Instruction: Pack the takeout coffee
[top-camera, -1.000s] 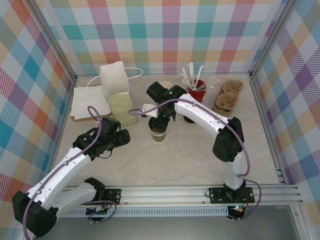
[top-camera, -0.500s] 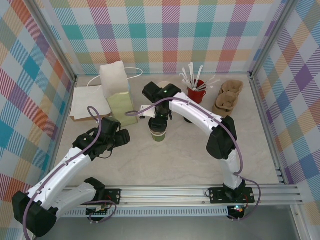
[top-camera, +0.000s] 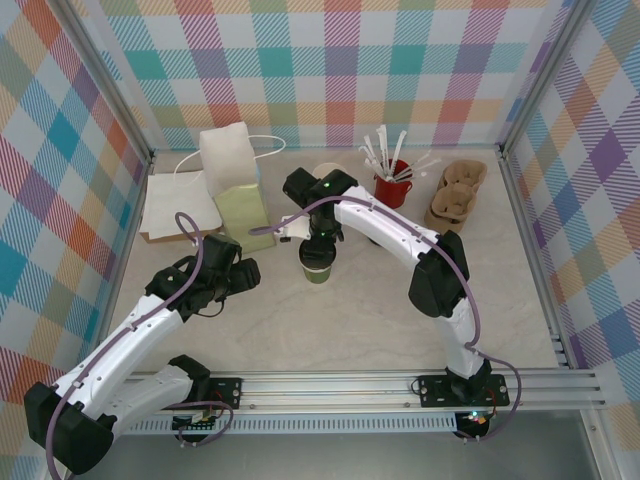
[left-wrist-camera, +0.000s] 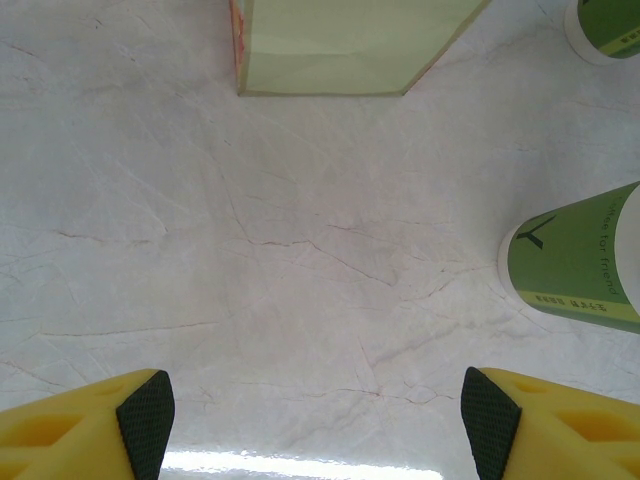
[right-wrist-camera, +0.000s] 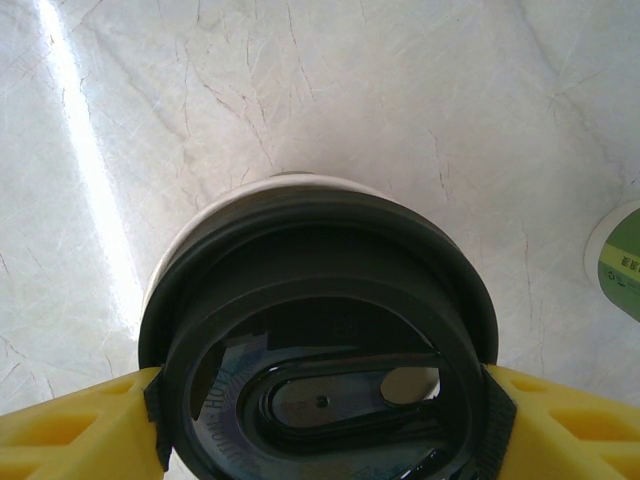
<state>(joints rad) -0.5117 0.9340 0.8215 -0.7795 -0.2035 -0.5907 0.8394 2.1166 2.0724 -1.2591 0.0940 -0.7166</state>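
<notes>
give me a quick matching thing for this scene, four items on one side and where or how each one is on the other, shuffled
Things:
1. takeout coffee
2. paper bag
3. red cup of stirrers
4. left gripper

Places or states:
a. open above the bare table
b. far side, next to the cardboard cup carrier
c. black lid clamped by the right gripper
d. white and pale green, far side, left of the coffee

Pairs: 1-c, 2-d, 3-b, 4-a
</notes>
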